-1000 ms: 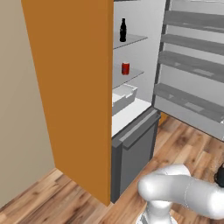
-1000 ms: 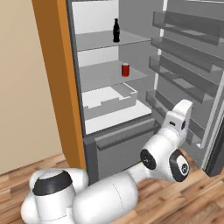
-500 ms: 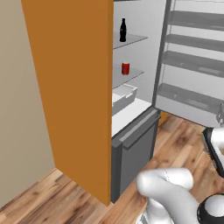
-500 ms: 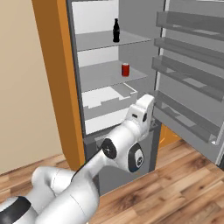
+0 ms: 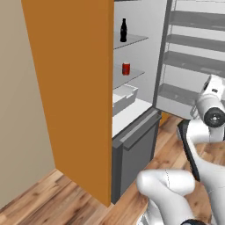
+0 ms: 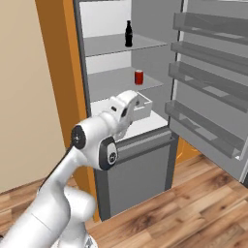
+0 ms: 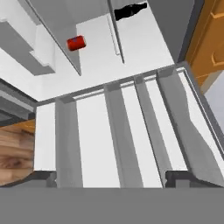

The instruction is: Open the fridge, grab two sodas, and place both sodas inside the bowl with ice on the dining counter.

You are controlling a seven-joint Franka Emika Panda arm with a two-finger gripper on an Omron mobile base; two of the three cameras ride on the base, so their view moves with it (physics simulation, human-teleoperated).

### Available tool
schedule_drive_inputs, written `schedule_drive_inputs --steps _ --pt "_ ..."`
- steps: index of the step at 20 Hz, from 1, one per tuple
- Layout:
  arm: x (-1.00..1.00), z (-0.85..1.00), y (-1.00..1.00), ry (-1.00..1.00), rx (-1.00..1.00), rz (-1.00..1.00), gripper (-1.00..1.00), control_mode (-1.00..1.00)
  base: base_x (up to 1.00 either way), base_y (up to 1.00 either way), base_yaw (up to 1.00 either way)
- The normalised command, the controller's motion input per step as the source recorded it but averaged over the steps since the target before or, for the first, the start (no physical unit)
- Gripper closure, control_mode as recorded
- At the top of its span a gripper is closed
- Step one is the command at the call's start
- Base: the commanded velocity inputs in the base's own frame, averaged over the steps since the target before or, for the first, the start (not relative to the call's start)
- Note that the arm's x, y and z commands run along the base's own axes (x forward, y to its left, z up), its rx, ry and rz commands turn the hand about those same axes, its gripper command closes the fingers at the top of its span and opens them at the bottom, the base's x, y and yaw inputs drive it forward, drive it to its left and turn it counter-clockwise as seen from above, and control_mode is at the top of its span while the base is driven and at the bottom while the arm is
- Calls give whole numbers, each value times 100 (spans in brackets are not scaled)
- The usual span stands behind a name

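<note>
The fridge (image 5: 70,88) stands open, its door (image 6: 208,87) swung out to the right. A slim black bottle (image 5: 123,30) (image 6: 128,34) stands on the upper shelf. A small red can (image 5: 126,68) (image 6: 139,77) sits on the shelf below it. My gripper (image 7: 113,178) is open and holds nothing. It looks across the door's shelves, with the can (image 7: 76,43) and the bottle (image 7: 130,10) far off at the top. My hand (image 6: 127,104) hangs before the fridge body, well short of both sodas. The bowl with ice and the dining counter are out of view.
A white bin (image 5: 123,94) (image 6: 143,104) sits on the lowest shelf above the grey freezer drawer (image 6: 140,164). The door's grey racks (image 5: 193,52) jut out on the right. Wooden floor (image 6: 203,203) lies in front, and a beige wall (image 5: 22,110) is left of the fridge.
The arm has swung from beside the door's racks to the front of the fridge body. The sodas have not moved.
</note>
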Motion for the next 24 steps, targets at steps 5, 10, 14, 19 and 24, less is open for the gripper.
schedule_drive_inputs --steps 5,10,14,19,24 --pt "-8 15 61 17 48 0 -100 -100 0 0 0" --pt "-20 -19 70 15 49 0 -100 -100 0 0 0" --pt "-30 -42 65 2 60 0 -100 -100 0 0 0" --pt "-25 -33 62 0 52 0 -100 -100 0 0 0" --pt "-15 -25 79 0 18 0 -100 -100 0 0 0"
